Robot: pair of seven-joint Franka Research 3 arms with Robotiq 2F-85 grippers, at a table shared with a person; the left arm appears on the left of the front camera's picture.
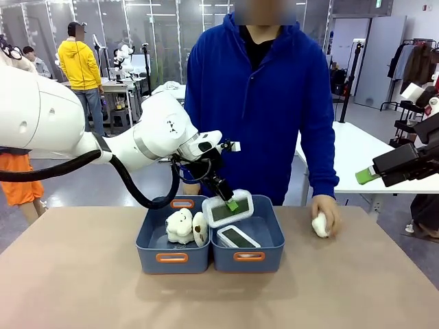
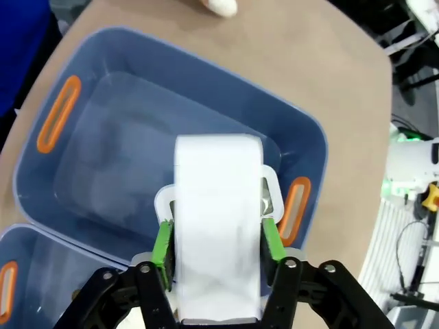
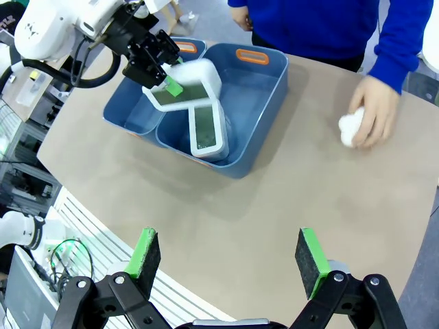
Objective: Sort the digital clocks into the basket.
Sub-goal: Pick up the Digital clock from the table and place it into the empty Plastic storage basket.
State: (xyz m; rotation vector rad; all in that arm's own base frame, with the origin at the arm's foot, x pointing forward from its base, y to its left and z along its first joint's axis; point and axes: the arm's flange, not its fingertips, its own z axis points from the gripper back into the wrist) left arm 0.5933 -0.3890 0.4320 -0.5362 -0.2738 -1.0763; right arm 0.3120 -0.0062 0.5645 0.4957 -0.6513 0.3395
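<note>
My left gripper [image 1: 230, 200] hangs over the right-hand basket [image 1: 271, 233] with its green pads on both sides of a white digital clock [image 1: 226, 212]. That clock is tilted, grey screen towards me, above the basket's far-left corner. In the left wrist view the clock's white back [image 2: 218, 199] sits between the fingertips [image 2: 163, 243], over the basket's floor [image 2: 137, 137]. A second digital clock [image 1: 238, 237] lies screen-up inside the same basket, also seen in the right wrist view [image 3: 206, 127]. My right gripper [image 3: 230, 257] is open and empty, high above the near right of the table [image 1: 370, 175].
An identical blue bin [image 1: 154, 241] touches the basket's left side and holds cream plush toys [image 1: 180, 226]. The person in a blue top stands at the far edge, one hand [image 1: 324, 218] resting on a small white object on the table to the right of the basket.
</note>
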